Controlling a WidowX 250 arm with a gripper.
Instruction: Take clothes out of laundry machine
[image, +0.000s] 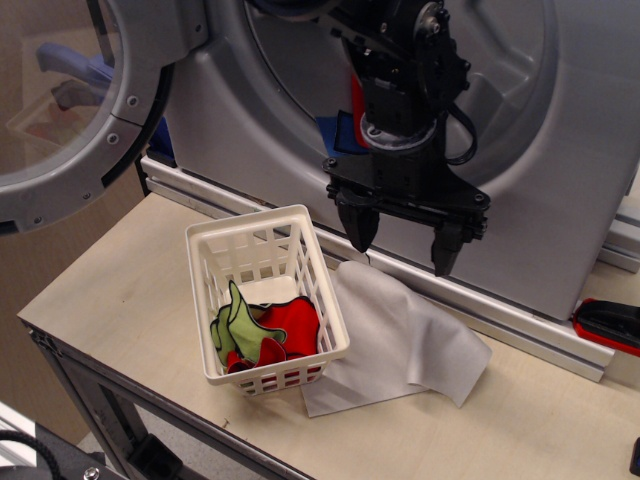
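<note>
Two soft felt cloths (262, 335) fill a lattice basket (300, 225)

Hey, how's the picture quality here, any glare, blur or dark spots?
In the observation.image view: the laundry machine door glass shows pale reflections; the gripper and arm read nearly black with little detail; the white basket is sharp, with slightly soft frame edges.

Laundry machine (560, 150): grey-silver front-loader, round glass door (60, 110) swung open to left. Blue cloth (335, 133) at drum opening's lower edge, w/ red sliver (356, 100) beside it (both partly hidden). Another red cloth (290, 325) lies crumpled in white basket.
</note>
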